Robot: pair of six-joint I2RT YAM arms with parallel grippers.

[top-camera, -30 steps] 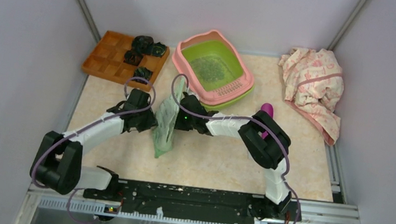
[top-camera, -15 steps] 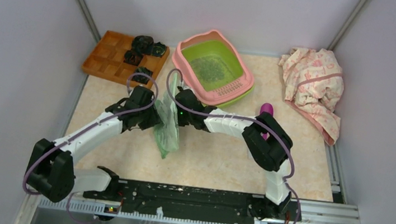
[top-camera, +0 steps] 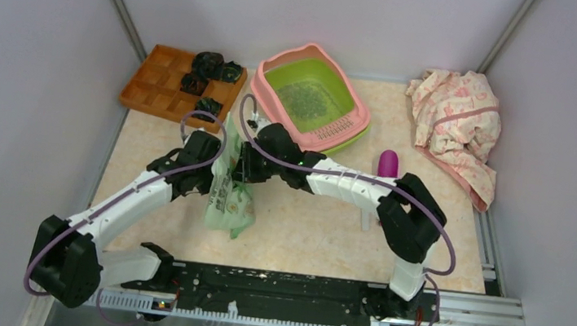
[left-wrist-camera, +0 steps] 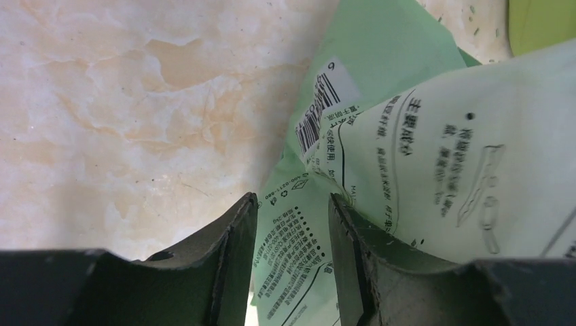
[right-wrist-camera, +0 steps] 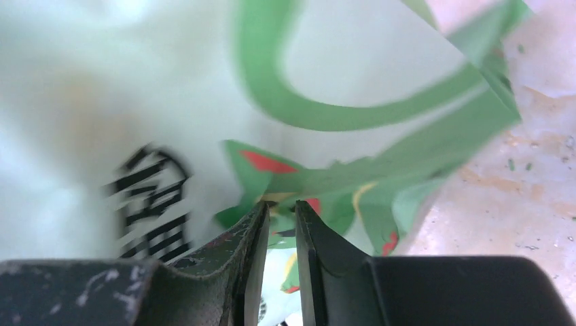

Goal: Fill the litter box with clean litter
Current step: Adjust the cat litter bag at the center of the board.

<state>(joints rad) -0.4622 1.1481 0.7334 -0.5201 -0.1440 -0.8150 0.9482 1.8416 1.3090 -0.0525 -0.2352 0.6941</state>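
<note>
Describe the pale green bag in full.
The bag is thin, crumpled pale green plastic printed with dark text, a barcode and green-red graphics. It hangs slumped near the litter box, between the left claw and the right claw. Whether it touches the table is unclear.

At the bottom edge, the left gripper [left-wrist-camera: 292, 202] held its two dark fingers [left-wrist-camera: 231, 258] apart, and the pale green bag [left-wrist-camera: 421, 156] lay beyond them. The bag, printed with black text and a barcode [left-wrist-camera: 316, 114], covered the centre and right, with beige marbled tabletop [left-wrist-camera: 122, 102] at the left. Dark specks [left-wrist-camera: 483, 30] dotted the tabletop at upper right, beside a lime green patch [left-wrist-camera: 543, 24].
</note>
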